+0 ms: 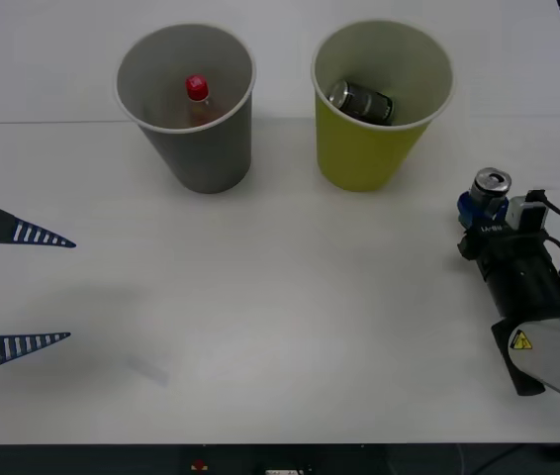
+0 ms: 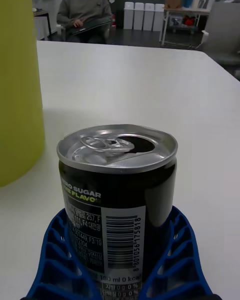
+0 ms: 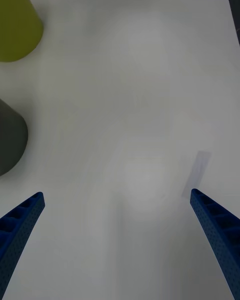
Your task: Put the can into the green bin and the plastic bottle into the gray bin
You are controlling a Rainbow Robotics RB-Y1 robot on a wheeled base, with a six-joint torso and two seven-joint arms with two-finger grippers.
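Now | right tool [image 1: 482, 205] clamps upright can [image 2: 117, 200] | left tool [image 1: 52, 289] wide | front: second can [image 1: 359, 101] inside green bin [image 1: 369, 158]

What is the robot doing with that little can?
The right pincer is closed around a small can that is held upright over the white table, beside the green bin. Another can already lies inside that green bin, and the plastic bottle with its red cap stands in the gray bin. The left pincer waits open at the table's left side.
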